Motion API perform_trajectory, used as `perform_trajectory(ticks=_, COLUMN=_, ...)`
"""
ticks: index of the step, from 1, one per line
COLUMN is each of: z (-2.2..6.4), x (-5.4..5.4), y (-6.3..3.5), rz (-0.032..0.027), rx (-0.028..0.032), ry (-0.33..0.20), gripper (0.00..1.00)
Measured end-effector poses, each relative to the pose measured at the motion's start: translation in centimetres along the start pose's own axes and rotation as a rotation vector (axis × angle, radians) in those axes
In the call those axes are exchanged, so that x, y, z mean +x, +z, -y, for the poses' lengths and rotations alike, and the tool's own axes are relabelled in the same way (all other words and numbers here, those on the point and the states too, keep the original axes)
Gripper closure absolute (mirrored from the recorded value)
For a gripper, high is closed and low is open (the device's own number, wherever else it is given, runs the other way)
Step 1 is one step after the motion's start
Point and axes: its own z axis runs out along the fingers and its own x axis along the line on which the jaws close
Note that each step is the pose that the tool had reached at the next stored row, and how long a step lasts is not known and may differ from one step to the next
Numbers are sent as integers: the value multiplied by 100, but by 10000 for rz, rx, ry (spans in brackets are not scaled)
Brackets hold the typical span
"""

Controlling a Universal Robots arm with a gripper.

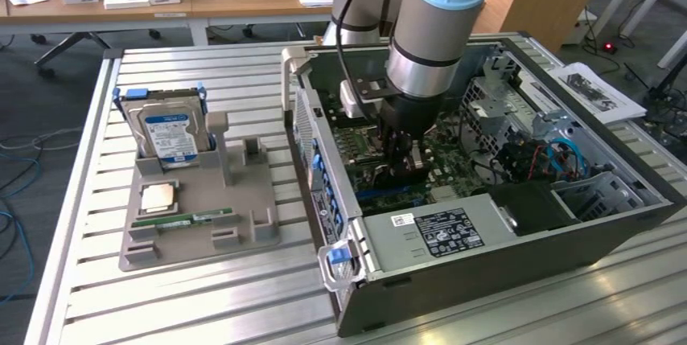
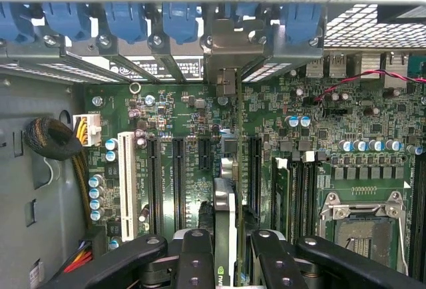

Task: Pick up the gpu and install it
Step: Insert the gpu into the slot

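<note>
The table (image 1: 96, 281) is ribbed bare metal with a dull satin sheen. On it lies a matt grey-brown plastic holder tray (image 1: 252, 236), at the left of the exterior frame, carrying a hard drive (image 1: 170, 137) with a glossy blue-white label and a green memory stick (image 1: 199, 218). The computer case (image 1: 516, 256) is matt dark-grey sheet metal — perforated in places. Inside, the motherboard (image 2: 313, 112) is glossy green with shiny capacitor tops; blue plastic slot latches (image 2: 126, 19) sit above. The gripper (image 2: 225, 242) has matt black fingers (image 2: 196, 256) around the gpu (image 2: 225, 232) — its edge faintly glossy. The arm (image 1: 435, 47) is brushed metal with smooth pale-blue plastic.
</note>
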Motion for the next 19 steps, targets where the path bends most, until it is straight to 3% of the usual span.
perform_trajectory(ticks=19, z=-2, x=1, y=23, rz=1, rx=1, ry=-2, gripper=74)
